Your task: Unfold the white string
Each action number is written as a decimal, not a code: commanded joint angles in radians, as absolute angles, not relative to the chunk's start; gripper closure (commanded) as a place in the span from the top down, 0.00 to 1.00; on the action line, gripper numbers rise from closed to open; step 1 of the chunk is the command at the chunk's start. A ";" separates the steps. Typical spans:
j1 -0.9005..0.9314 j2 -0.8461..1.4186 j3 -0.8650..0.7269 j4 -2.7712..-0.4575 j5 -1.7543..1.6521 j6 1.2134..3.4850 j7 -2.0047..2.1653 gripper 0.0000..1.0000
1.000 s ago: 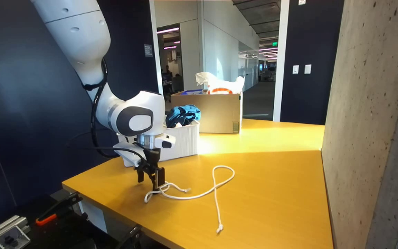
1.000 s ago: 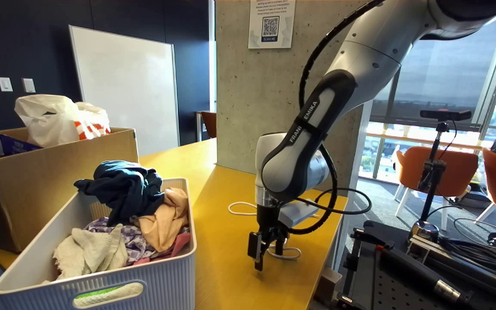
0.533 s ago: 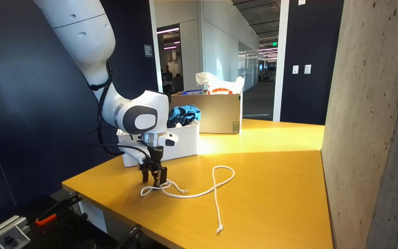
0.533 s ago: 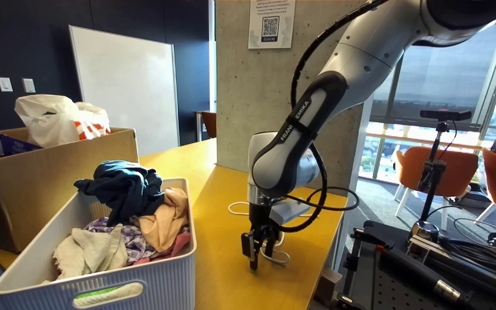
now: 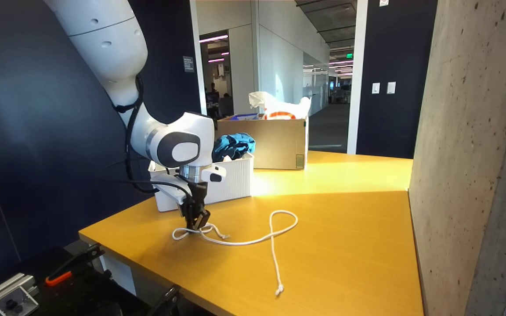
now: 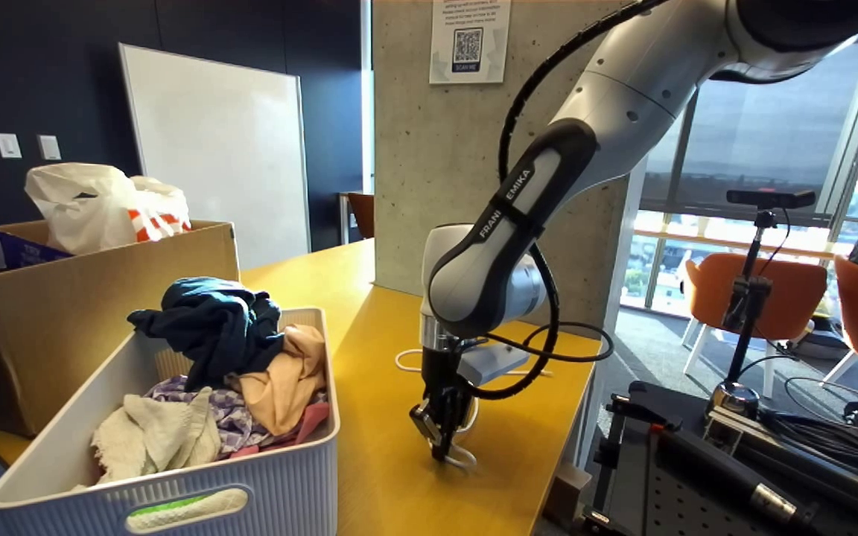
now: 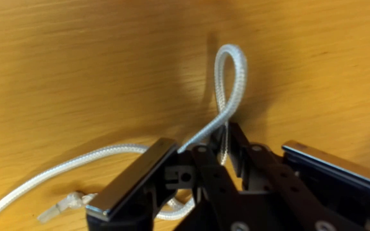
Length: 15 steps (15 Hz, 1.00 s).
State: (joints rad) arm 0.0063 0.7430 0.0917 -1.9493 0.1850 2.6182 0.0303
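The white string (image 5: 242, 244) lies on the table in a long curve. One crossed loop is at its far part, and a tight tangle of small loops sits by my gripper (image 5: 196, 229). Low at the tabletop, the jaws are drawn together, with a strand pinched between the fingertips in the wrist view, where my gripper (image 7: 226, 133) has a narrow loop of string (image 7: 242, 75) standing out past it. A knotted end (image 7: 74, 200) rests to the left there. Behind the fingers, part of the tangle is hidden. In an exterior view, a string loop (image 6: 462, 458) shows beside the gripper (image 6: 444, 450).
A white bin (image 6: 287, 484) full of cloths stands close behind the gripper. Beyond it is a cardboard box (image 5: 275, 145) with plastic bags. A concrete pillar (image 5: 464, 131) borders the yellow table (image 5: 345, 245). The table's edge is close to the arm.
The jaws have gone from open to closed around a strand. My gripper has shifted a little toward the bin, and the tangled part of the string has slid along with it.
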 commanded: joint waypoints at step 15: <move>-0.019 0.679 0.125 -2.057 0.188 2.829 0.012 0.02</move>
State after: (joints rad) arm 0.0025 0.6877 0.0986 -2.0633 0.1873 2.8121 0.0303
